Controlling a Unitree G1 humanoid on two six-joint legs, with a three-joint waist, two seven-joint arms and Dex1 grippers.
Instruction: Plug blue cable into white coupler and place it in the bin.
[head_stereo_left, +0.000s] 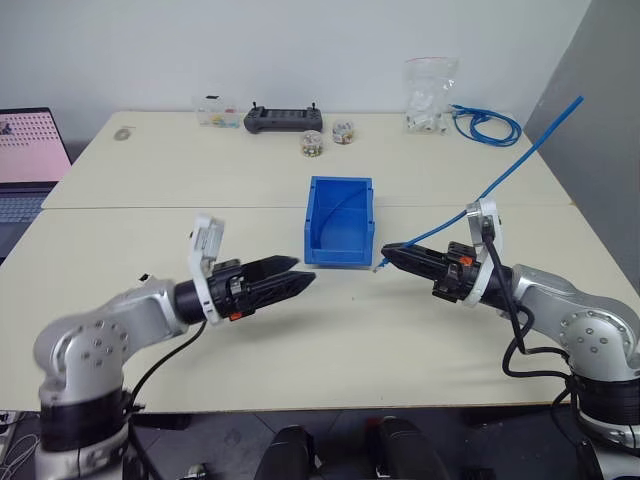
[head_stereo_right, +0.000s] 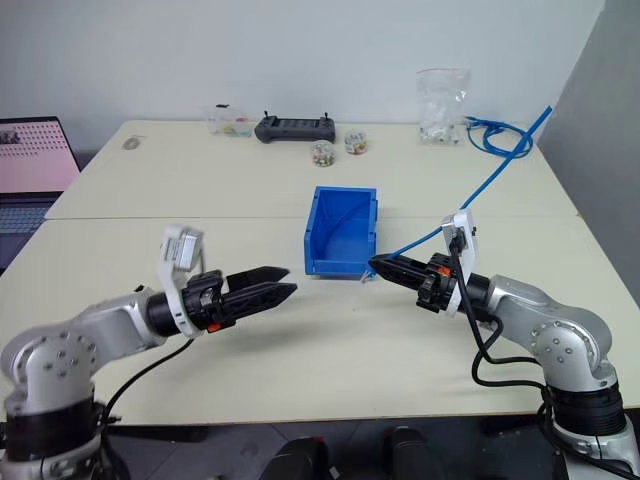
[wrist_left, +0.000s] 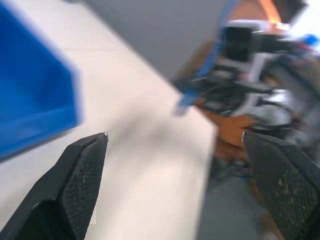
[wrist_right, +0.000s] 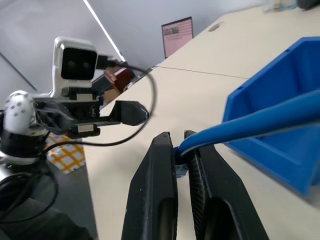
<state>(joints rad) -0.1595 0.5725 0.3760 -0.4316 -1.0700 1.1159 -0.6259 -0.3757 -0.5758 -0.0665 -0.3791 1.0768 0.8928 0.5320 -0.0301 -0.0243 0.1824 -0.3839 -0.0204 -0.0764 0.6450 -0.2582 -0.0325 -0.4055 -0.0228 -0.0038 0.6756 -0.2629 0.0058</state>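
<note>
One strand of blue cable (head_stereo_left: 500, 180) runs from the closed fingers of the right end effector (head_stereo_left: 386, 252), which pinches it near its plug end, and rises away behind that effector toward the far right edge of the desk (head_stereo_left: 200, 170). Whether the white coupler sits on the plug cannot be told. Just beside the right end effector's tip, slightly beyond it, stands the bin (head_stereo_left: 340, 222), open top up (a thin length of blue cable shows inside it). On the bin's other side, the left end effector (head_stereo_left: 305, 279) hangs level over the desk with its fingers (wrist_left: 82, 180) spread wide and nothing between them, its tip pointing across at the right one. Well beyond both effectors, along the desk's far edge, lie a coiled blue cable bundle (head_stereo_left: 487, 126), a clear bag of white parts (head_stereo_left: 430, 95) and a black controller (head_stereo_left: 284, 119); a laptop (head_stereo_left: 30, 160) stands at the desk's left edge.
</note>
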